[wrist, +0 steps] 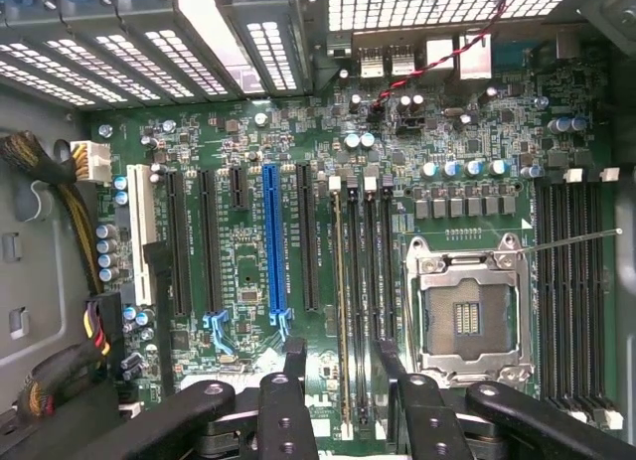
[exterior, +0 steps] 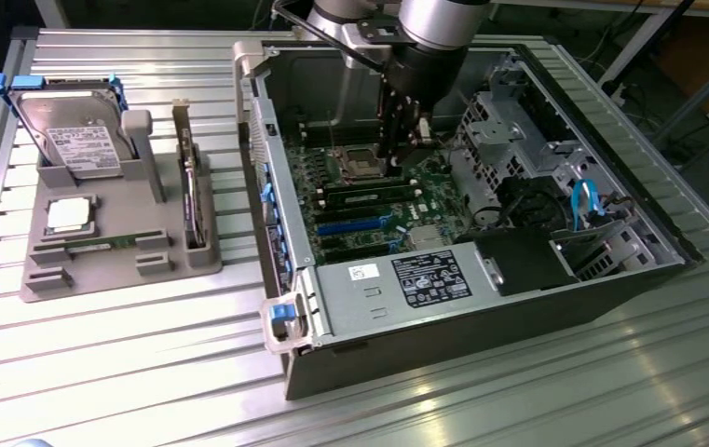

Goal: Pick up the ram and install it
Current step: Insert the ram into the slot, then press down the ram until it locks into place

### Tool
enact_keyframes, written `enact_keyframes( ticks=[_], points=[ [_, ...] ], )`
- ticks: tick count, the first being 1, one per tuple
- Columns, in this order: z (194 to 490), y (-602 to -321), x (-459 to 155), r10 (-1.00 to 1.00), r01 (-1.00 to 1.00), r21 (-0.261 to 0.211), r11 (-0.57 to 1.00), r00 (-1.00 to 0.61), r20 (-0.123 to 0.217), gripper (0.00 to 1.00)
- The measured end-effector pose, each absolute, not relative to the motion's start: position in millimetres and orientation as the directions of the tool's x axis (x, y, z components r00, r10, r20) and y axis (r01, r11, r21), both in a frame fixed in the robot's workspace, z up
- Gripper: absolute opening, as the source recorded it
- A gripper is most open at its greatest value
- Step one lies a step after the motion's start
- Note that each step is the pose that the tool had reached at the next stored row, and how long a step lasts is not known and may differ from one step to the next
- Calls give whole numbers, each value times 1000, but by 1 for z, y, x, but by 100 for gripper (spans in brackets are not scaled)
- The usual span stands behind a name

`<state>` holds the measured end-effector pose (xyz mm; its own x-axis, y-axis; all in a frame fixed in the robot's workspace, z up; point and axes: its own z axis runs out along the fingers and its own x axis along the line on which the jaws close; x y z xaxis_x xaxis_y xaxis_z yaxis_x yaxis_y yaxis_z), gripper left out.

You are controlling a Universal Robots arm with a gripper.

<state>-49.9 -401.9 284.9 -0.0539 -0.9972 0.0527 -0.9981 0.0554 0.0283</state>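
Green and thin, the ram (exterior: 373, 197) (wrist: 343, 301) stands on its edge in a memory slot on the motherboard (wrist: 238, 182), just beside the empty metal processor socket (exterior: 361, 165) (wrist: 467, 306). I cannot tell whether it is pressed fully home. The gripper (exterior: 398, 154) (wrist: 341, 353) hangs directly over it. In the wrist view, the black fingers (wrist: 295, 366) stand apart with the stick in the gap between them, and neither finger visibly touches it. The silver and black arm reaches down from the far side into the open computer case (exterior: 479, 317), with its wrist pointing straight down at the board. A long blue card slot (wrist: 271, 241) runs parallel to the ram, a few slots away. Nearer in the case sits the power supply (exterior: 416, 279) with its label facing up. Well apart, on the exterior view's left, a grey tray (exterior: 118, 270) rests on the ribbed metal table (exterior: 143, 372). The tray holds a hard drive (exterior: 74, 140), a square silver processor chip (exterior: 68, 214) and a dark expansion card (exterior: 189, 186) standing on edge.
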Motion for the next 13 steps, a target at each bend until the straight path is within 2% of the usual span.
enact_keyframes(
  ticks=[13],
  points=[
    [285,-402,-50,-997,-998,28,54,-52,56,40]
  ],
)
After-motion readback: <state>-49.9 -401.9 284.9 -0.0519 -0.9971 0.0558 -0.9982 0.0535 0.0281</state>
